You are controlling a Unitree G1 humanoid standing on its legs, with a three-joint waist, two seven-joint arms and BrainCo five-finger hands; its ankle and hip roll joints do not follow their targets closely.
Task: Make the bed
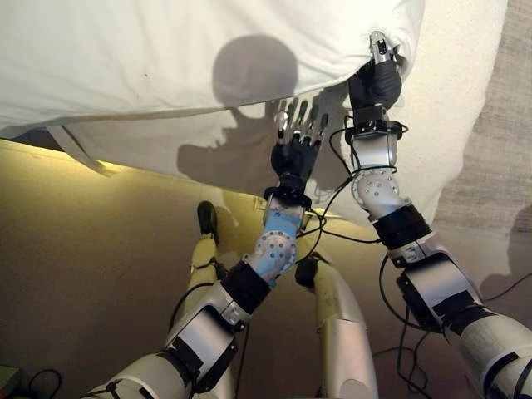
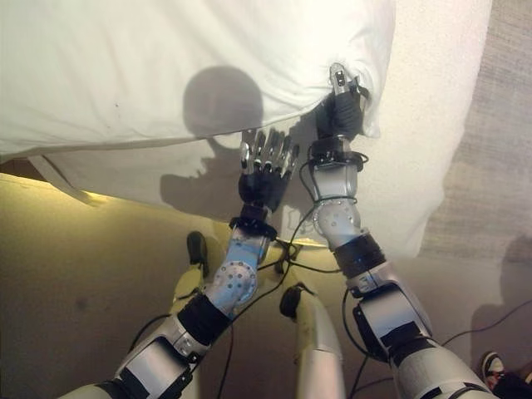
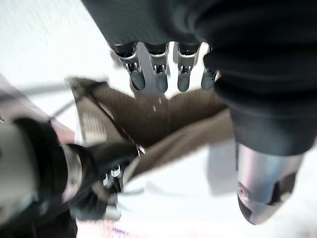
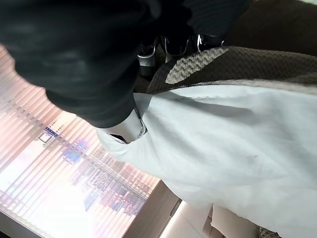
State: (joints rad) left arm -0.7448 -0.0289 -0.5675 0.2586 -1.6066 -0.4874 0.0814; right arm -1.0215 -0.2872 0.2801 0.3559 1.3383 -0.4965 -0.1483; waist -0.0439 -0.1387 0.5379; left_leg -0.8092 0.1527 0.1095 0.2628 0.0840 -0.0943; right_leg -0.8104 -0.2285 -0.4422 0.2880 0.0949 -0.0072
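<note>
Right hand pinching the near edge of the white duvet, fingers curled into the fabric, thumb on top, the grabbed corner held up off the bed. Left hand just left of it and nearer, fingers straight and spread, held against the hanging white sheet below the duvet's edge. Pale fluffy rug on the floor at right, past the lifted corner. Carpeted floor nearer.
</note>
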